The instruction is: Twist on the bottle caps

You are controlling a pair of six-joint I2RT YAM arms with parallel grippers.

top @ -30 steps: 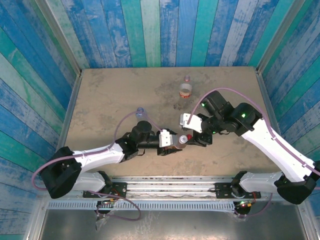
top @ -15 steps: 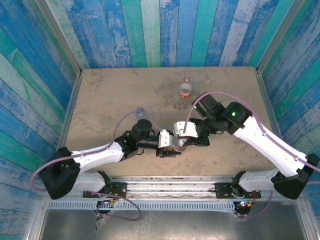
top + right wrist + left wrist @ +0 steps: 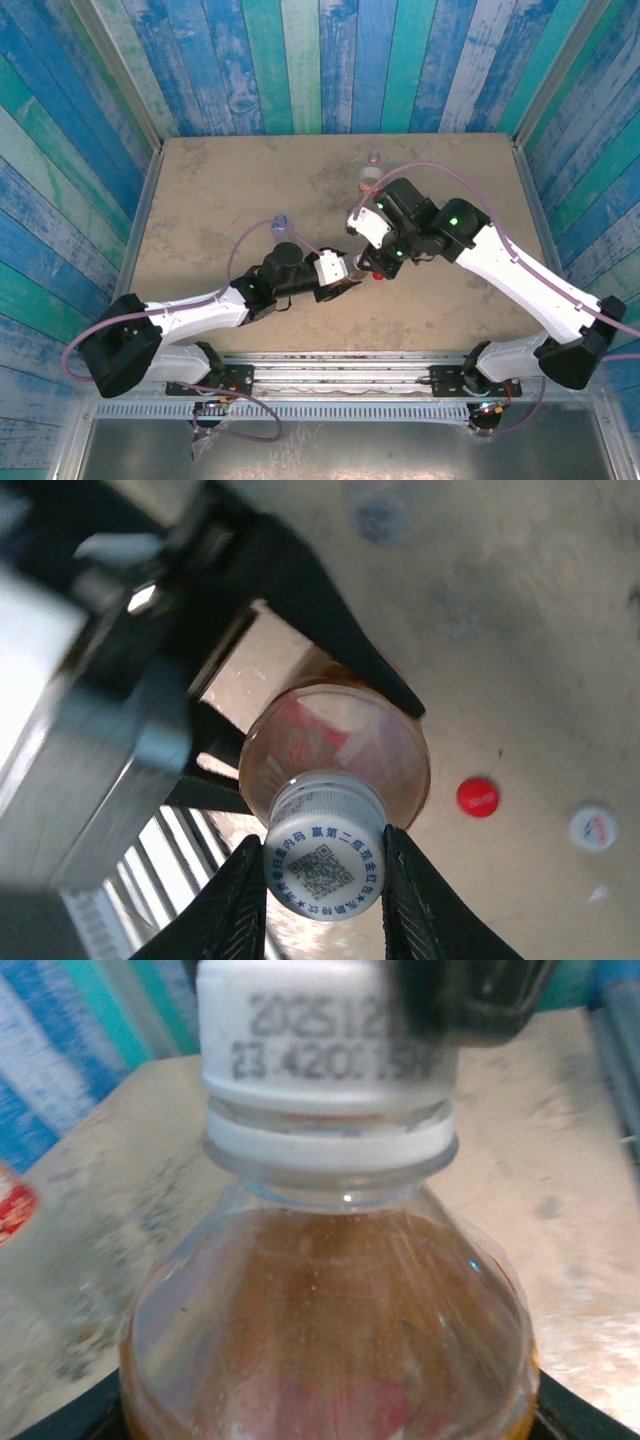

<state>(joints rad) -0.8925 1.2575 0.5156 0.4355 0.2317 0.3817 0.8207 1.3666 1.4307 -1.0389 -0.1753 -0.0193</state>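
Observation:
The bottle with amber liquid (image 3: 330, 1330) is held in my left gripper (image 3: 340, 272), which is shut on its body; the bottle hides the jaws in the left wrist view. A white cap (image 3: 323, 858) with blue printing sits on its neck (image 3: 330, 1145). My right gripper (image 3: 323, 880) is shut on this cap, one finger (image 3: 245, 900) pressed to each side. On the table beyond lie a red cap (image 3: 477, 796) and a pale cap (image 3: 593, 828).
A clear bluish bottle (image 3: 281, 222) stands left of centre behind my left arm. The red-white labelled bottle (image 3: 368, 178) stands farther back, partly behind my right arm. Blue plank walls (image 3: 320, 60) enclose the table on three sides.
My right gripper has swung left over the amber bottle and shut on its white cap. The left gripper kept its hold and shifted slightly back.

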